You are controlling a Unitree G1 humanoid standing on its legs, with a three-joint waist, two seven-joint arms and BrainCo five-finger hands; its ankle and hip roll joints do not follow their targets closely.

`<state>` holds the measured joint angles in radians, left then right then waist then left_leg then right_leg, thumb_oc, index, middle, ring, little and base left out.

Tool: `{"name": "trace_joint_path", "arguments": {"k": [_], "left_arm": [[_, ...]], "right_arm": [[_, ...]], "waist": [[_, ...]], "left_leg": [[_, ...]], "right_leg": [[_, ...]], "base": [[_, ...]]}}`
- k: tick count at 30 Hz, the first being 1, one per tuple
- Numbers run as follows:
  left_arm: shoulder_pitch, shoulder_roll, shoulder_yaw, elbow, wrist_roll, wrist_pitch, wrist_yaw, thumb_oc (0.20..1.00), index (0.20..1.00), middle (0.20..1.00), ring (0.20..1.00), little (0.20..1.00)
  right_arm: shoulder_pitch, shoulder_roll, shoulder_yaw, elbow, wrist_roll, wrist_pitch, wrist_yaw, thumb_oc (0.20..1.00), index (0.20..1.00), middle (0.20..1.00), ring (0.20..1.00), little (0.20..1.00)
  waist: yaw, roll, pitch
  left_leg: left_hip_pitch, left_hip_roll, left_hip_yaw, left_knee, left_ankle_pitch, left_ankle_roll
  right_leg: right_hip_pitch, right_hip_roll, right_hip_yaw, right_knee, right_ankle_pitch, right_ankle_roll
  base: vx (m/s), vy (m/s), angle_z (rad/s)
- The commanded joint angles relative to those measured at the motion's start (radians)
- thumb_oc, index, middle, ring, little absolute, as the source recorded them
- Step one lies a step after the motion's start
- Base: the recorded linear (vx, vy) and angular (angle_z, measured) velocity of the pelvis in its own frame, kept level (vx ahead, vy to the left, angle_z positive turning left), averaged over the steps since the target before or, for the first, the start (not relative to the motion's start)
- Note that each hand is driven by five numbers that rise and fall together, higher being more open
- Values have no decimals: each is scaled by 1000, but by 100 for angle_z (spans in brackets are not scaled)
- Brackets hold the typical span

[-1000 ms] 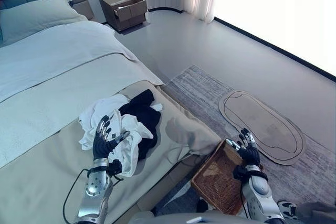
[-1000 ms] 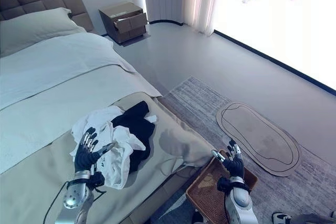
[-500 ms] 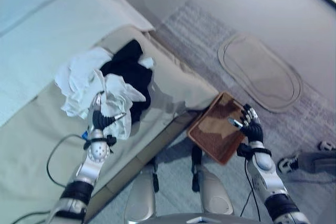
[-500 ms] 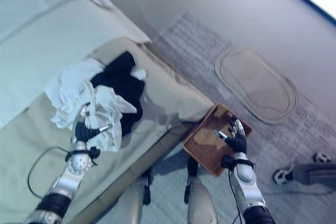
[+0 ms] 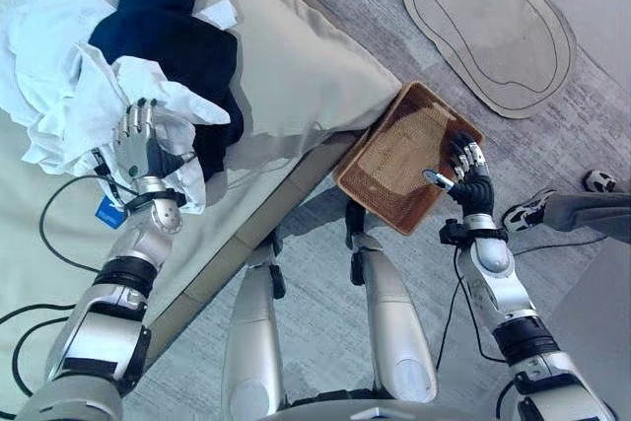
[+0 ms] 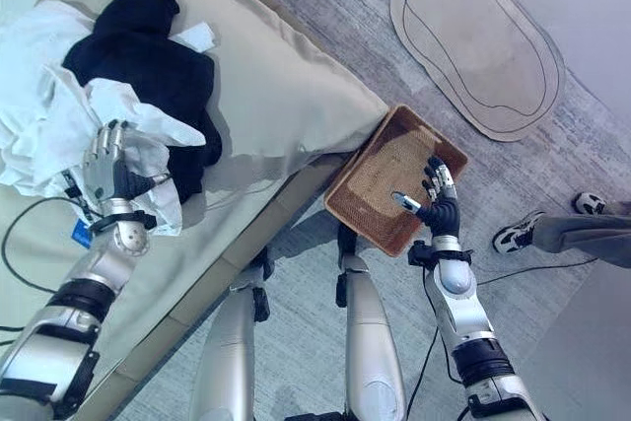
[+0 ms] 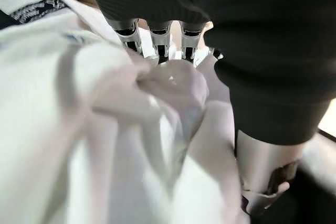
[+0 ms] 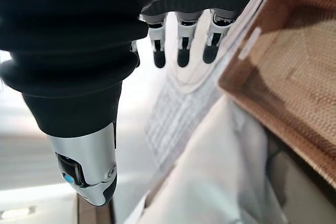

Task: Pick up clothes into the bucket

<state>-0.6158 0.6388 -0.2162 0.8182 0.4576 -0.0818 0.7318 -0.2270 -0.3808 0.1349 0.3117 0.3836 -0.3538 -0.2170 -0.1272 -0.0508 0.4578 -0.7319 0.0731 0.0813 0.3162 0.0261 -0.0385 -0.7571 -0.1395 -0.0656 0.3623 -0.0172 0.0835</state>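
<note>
The bed (image 5: pixel 296 76) takes up the robot's left side, its beige cover reaching to the corner beside the grey rug (image 5: pixel 611 105). On that cover a heap of clothes is piled: a white garment (image 5: pixel 59 96) spread widest, with a dark navy garment (image 5: pixel 177 41) lying across it, the long axis of the dark one running away from the robot toward the far part of the bed.

The woven basket (image 5: pixel 394 160) stands on the floor just beside the bed's corner, on the robot's right of the heap and well apart from it; its long axis runs along the near bed edge.

The left hand (image 5: pixel 143 140) is the nearer one to the clothes. In its wrist view white fabric (image 7: pixel 105 129) is bunched against the fingers (image 7: pixel 157 40), which are spread and straight, so the cloth is judged not to be gripped.

The right hand (image 5: pixel 463 170) is held over the basket's near rim, fingers spread and straight, nothing in it.

The coming move is judged to be a grasp of the cloth, then a carry rightward, from bed to basket.
</note>
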Motion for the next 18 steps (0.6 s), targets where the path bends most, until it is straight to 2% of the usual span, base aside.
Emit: {"name": "trace_joint_path", "arguments": {"k": [1, 2, 3, 11, 18], "left_arm": [[0, 44, -13, 56, 25, 15, 20, 1000, 1000, 1000, 1000, 1000], [-19, 41, -36, 96, 29, 28, -4, 642, 642, 642, 642, 642], [-23, 36, -37, 100, 30, 31, -10, 200, 200, 200, 200, 200], [22, 13, -23, 79, 45, 12, -26, 200, 200, 200, 200, 200], [169, -9, 33, -40, 55, -34, -47, 200, 200, 200, 200, 200]], "right_arm": [[61, -26, 29, -101, -2, -72, -9, 1000, 1000, 1000, 1000, 1000], [61, -25, 33, -103, -5, -71, -7, 1000, 1000, 1000, 1000, 1000], [64, -24, 34, -103, -7, -71, -5, 1000, 1000, 1000, 1000, 1000], [104, -16, 15, -101, -18, -74, 15, 1000, 1000, 1000, 1000, 1000], [126, -4, 0, -78, -26, -67, 28, 1000, 1000, 1000, 1000, 1000]], "waist": [[-15, -23, -85], [-21, -25, -87], [-23, -25, -89], [-25, -18, -131], [1, -14, -173]], "left_leg": [[-79, 47, -3, 185, -117, -4], [-86, 47, 2, 190, -120, -2], [-87, 47, 3, 190, -121, -2], [-63, 39, 6, 161, -123, -3], [64, 26, 9, 60, -99, -13]], "right_leg": [[17, -95, -21, -68, 85, 80], [7, -96, -19, -66, 88, 83], [4, -96, -18, -66, 89, 84], [22, -103, -19, -99, 97, 88], [156, -108, -39, -208, 128, 96]], "base": [[-3, 50, -2], [0, 57, -2], [13, 51, 0], [7, 1, 0], [43, -14, -5]]}}
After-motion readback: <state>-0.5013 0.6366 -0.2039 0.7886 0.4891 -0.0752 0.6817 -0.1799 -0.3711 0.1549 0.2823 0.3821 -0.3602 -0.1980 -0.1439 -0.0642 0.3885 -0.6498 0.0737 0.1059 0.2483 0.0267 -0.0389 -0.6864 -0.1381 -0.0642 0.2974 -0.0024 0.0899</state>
